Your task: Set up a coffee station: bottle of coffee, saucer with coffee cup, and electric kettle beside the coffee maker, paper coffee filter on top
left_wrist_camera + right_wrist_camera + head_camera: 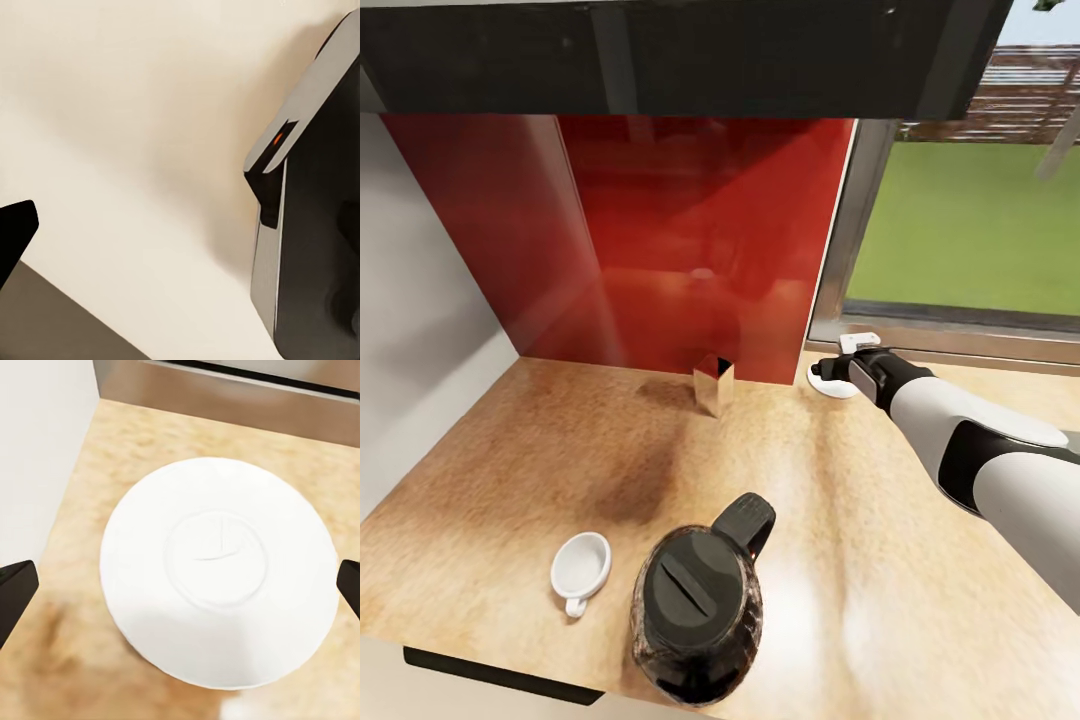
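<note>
- The right pincer (847, 372) is held over the saucer (219, 570), at the far end of the tabletop (510, 470) near the window frame (860, 250); its two dark fingertips (15, 592) are seen spread wide, one at each side of the white disc, nothing between them but the saucer below.
- The spread appears chosen so that the jaws clear the rim on both sides (a flat disc offers little else to pinch), and the step in hand is judged to be the approach for lifting the saucer; whether the rim is touched yet cannot be told.
- The saucer lies flat on the wood grain directly under the pincer, close to the steel sill, so little room is left beyond it.
- To the left of the pincer, and well apart from it, a small shiny metal container (713, 385) stands against the red backsplash (690, 230).
- Farther back toward the robot, the electric kettle (700, 605) stands upright near the front edge, its black lid seen from above, with the coffee cup (581, 568) just beside it, mouth up and not yet on any saucer.
- The black kitchen shelf (660, 55) hangs overhead.
- Of the left pincer (15, 232) one dark tip is seen against a pale surface beside a dark grey casing (315, 225); its opening cannot be told.
</note>
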